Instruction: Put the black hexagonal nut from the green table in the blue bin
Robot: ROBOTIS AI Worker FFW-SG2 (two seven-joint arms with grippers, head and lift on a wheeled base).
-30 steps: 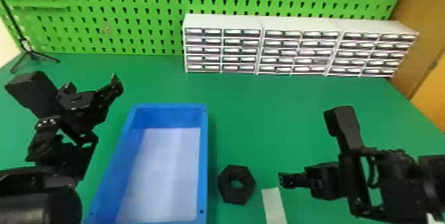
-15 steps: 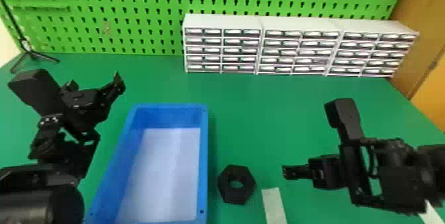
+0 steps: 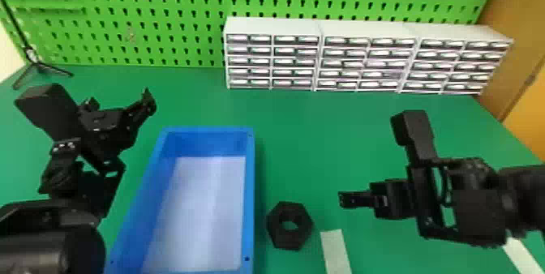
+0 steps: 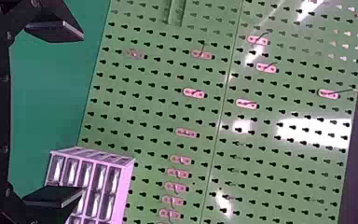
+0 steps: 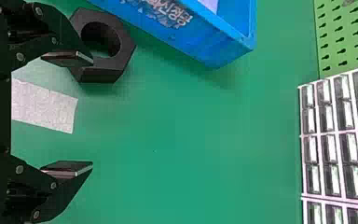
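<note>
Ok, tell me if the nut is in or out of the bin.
Out: the black nut lies flat on the green table, hole upward, beside the blue bin.

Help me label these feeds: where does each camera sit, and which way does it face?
Head view: on the head, looking forward and down at the green table, blue bin and nut; left arm and right arm show.
Left wrist view: on the left wrist, facing the pegboard and drawers; left gripper open.
Right wrist view: on the right wrist, looking down over the table; right gripper open.
Shared: the head and right wrist views both show nut and bin.
</note>
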